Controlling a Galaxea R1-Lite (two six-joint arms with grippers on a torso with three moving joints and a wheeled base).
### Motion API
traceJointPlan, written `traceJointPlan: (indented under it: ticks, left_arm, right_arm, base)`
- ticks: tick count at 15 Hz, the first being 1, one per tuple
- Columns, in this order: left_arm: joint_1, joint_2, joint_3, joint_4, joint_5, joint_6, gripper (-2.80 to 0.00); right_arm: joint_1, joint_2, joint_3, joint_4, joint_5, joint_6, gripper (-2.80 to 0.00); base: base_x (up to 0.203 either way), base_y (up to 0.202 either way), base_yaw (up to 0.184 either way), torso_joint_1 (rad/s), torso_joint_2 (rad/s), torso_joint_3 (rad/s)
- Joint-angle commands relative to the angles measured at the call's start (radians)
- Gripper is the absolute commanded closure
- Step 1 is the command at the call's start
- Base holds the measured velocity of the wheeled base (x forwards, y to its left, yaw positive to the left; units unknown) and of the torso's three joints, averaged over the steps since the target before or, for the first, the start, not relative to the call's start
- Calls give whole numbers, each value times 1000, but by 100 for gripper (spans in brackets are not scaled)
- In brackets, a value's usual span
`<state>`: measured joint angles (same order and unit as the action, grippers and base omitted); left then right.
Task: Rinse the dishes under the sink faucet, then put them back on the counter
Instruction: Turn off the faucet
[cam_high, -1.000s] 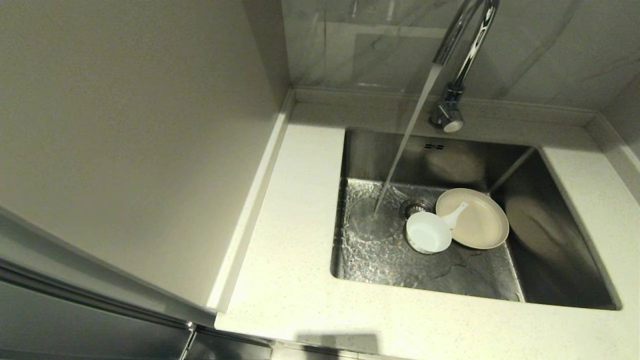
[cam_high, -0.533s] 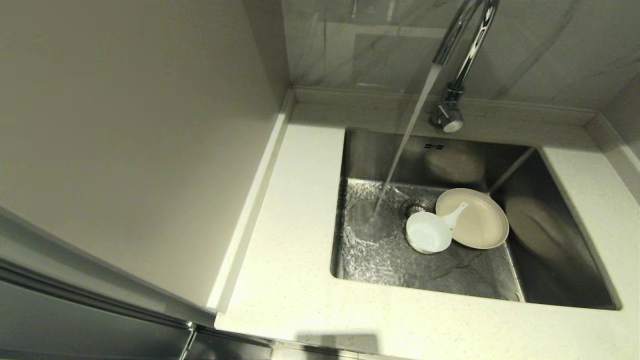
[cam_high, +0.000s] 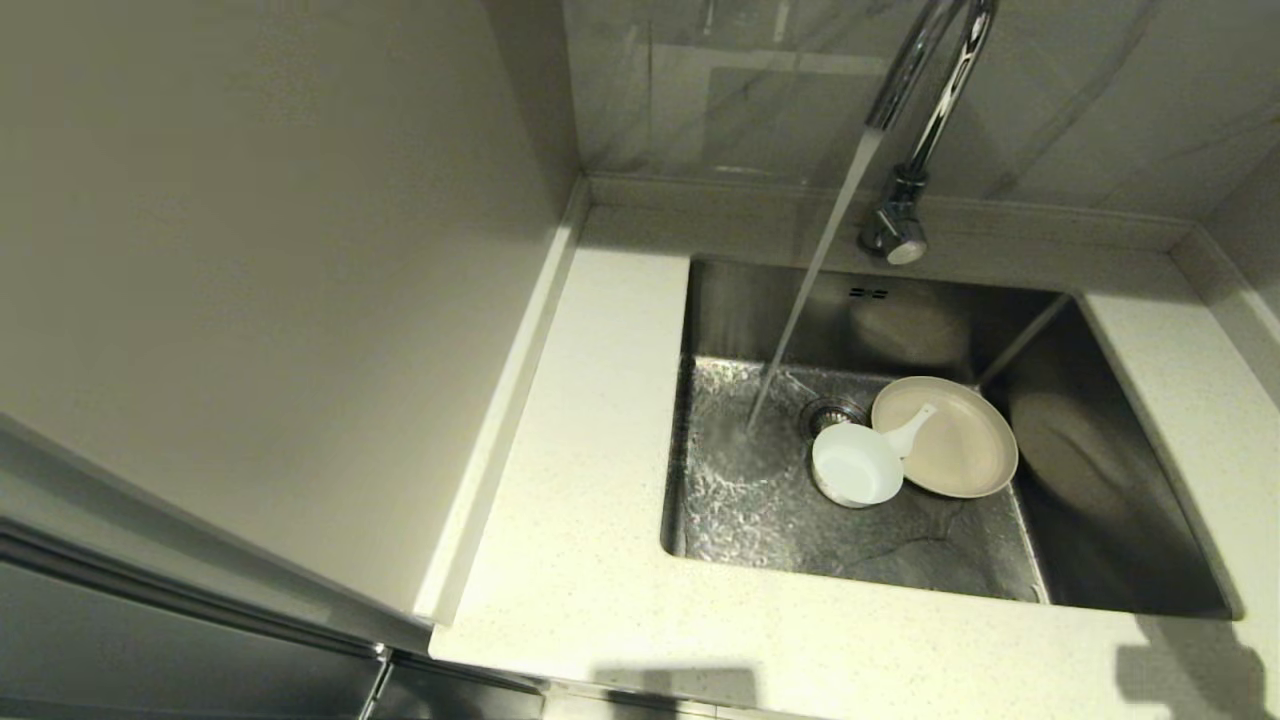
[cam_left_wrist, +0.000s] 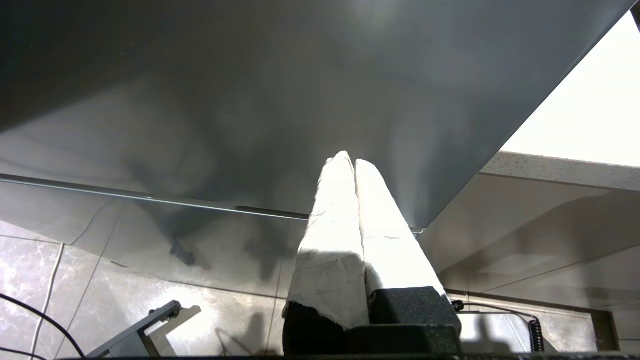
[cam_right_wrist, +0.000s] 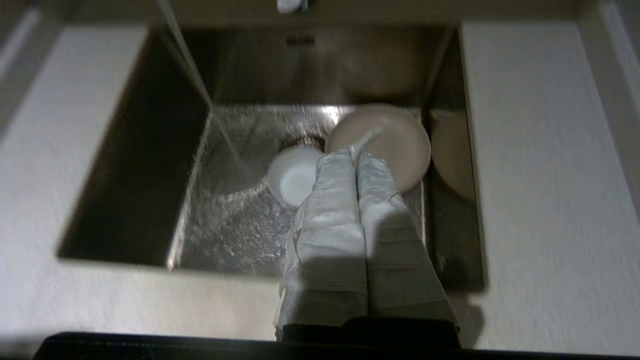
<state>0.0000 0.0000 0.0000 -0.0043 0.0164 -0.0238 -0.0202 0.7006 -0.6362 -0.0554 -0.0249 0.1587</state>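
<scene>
While water runs from the tap, the scene stands so:
Left gripper: parked low beside a dark cabinet panel, away from the sink, fingers clenched together, holding nothing.
Table: pale speckled stone around the sink.
Sink: wet steel floor.
Faucet: its stream lands left of the drain.
Bowl: upright just beside the drain, touching the plate.
Spoon: reaches from the bowl over the plate.
Plate: right of the bowl.
Right gripper: above the sink's near edge, fingers pressed together, empty.
</scene>
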Motion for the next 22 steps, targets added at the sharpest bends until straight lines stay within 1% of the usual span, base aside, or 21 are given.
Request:
traceJointPlan:
  ticks: [1,3,5,6,8,11,12,13,14,16,17,19,22]
  left_arm:
    - [0,-3,0,0,0,-1,0]
    - [0,-3,0,0,0,-1,0]
    - [0,-3,0,0,0,-1,0]
    - [0,-3,0,0,0,-1,0]
    - [0,-3,0,0,0,-1,0]
    - [0,-3,0,0,0,-1,0]
    - [0,-3,0,0,0,-1,0]
    - [0,-3,0,0,0,-1,0]
    - [0,-3,0,0,0,-1,0]
    - [0,-3,0,0,0,-1,0]
    - [0,-3,0,0,0,-1,0]
    - [0,-3,0,0,0,-1,0]
    - [0,-3,0,0,0,-1,0]
  right_arm:
    - [10,371,-307,48,-2,47,0]
    - [29,581,-559,142,-7,122,0]
    - [48,763,-798,301,-12,225,0]
    - [56,832,-880,382,-13,271,0]
    - [68,944,-1003,511,-16,344,0]
    - [72,1036,-1132,632,-14,398,0]
    - [73,1064,-1183,668,-4,430,0]
    - [75,1095,-1242,703,23,470,0]
    - [76,1128,-1302,735,72,511,0]
    - [76,1197,-1350,743,181,595,0]
    - [76,1231,-1353,718,209,636,0]
    - [72,1293,-1355,652,260,707,0]
    - [63,1346,-1355,517,364,770,0]
  base:
    - [0,0,0,0,0,0]
    - [0,0,0,0,0,0]
    - [0,0,0,0,0,0]
    - [0,0,0,0,0,0]
    - [0,0,0,0,0,0]
    - [0,0,0,0,0,0]
    - [0,0,0,0,0,0]
    - [0,0,0,0,0,0]
    - [0,0,0,0,0,0]
    - [0,0,0,0,0,0]
    - [0,0,0,0,0,0]
    - [0,0,0,0,0,0]
    - [0,0,0,0,0,0]
